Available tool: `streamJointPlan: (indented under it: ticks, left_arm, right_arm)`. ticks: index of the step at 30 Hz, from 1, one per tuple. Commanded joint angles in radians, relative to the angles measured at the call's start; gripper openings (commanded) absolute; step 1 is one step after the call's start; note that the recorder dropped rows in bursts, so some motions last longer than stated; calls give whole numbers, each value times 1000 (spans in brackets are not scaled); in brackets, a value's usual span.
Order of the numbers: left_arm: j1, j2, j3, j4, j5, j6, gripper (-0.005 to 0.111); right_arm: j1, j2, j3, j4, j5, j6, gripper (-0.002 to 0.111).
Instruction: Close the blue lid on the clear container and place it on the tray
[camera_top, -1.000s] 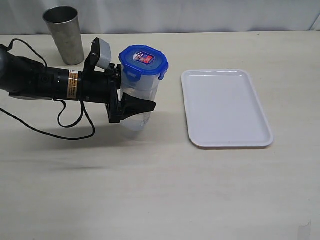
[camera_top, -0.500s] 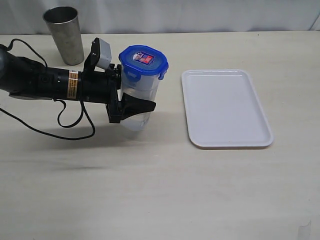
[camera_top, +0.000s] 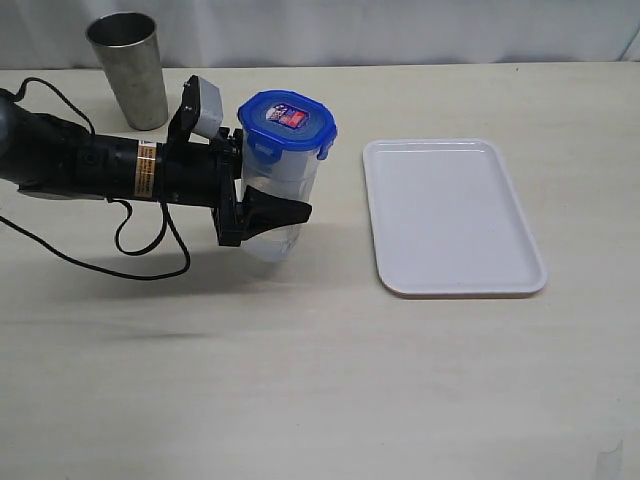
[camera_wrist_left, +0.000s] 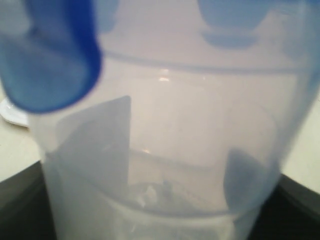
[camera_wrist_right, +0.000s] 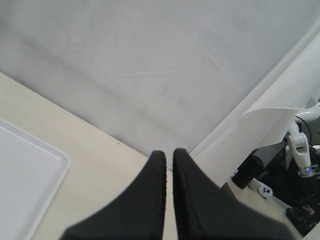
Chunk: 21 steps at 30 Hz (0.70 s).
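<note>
The clear container (camera_top: 280, 200) is held left of centre a little above the table with the blue lid (camera_top: 287, 123) on top of it, sticker facing up. My left gripper (camera_top: 275, 212) is shut on the container's body, one black finger across its front. In the left wrist view the clear container (camera_wrist_left: 165, 150) fills the picture, with a blue lid flap (camera_wrist_left: 50, 55) hanging at one side. The white tray (camera_top: 450, 215) lies bare to the right of the container. My right gripper (camera_wrist_right: 169, 155) is shut with nothing in it, and it is outside the exterior view.
A grey steel cup (camera_top: 128, 70) stands at the back left behind the left arm. A black cable (camera_top: 140, 250) loops on the table below that arm. A corner of the tray (camera_wrist_right: 25, 170) shows in the right wrist view, near the table's far edge and a white backdrop.
</note>
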Motion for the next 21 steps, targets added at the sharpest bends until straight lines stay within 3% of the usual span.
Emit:
streamJointPlan:
  ticks: [1, 14, 21]
  left_arm:
    - [1, -16, -6, -19, -36, -5, 0]
    - [1, -16, -6, -21, -36, -5, 0]
    - [1, -16, -6, -21, -36, -5, 0]
  right_arm:
    - [-8, -4, 3, 10, 85, 4, 5]
    - [-8, -4, 3, 10, 334, 4, 5]
    - [-8, -4, 3, 12, 337, 4, 5]
